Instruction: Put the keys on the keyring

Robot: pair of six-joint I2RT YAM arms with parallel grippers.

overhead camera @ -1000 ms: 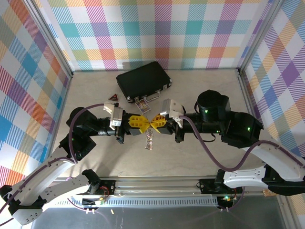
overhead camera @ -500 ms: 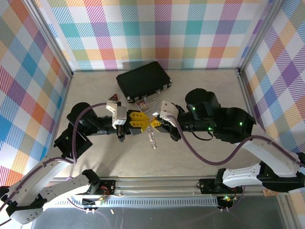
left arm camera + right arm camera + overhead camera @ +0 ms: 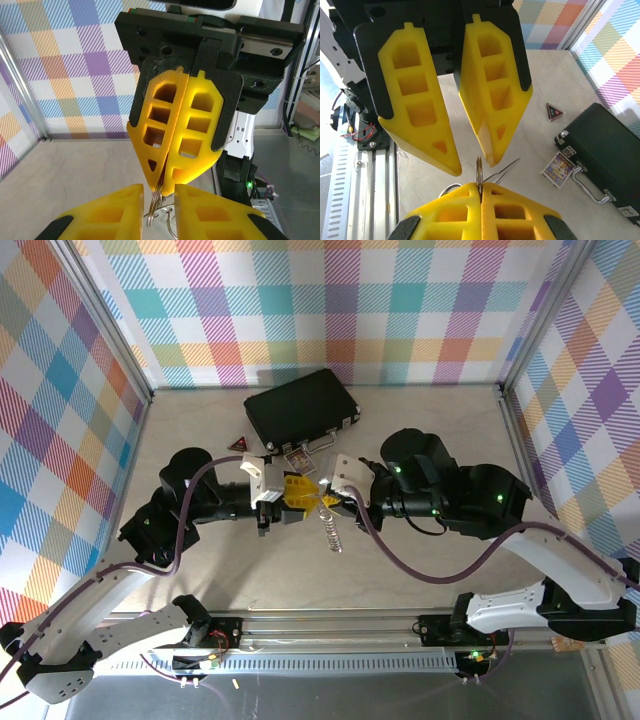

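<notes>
At frame centre, the keyring (image 3: 332, 532) is dangling above the surface (image 3: 260, 565), grasped by the clenched right end effector (image 3: 322, 503). The left end effector (image 3: 297, 490) is standing released, holding nothing. On this single grip, the ring may be twisting or slipping free. The keys cannot be made out.

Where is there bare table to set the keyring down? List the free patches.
Free: the near strip of table between the dangling keyring and front rail; the far right corner between the black case and right wall. Crowded: the middle, where left gripper and right gripper meet beside the picture card and triangular badge.
</notes>
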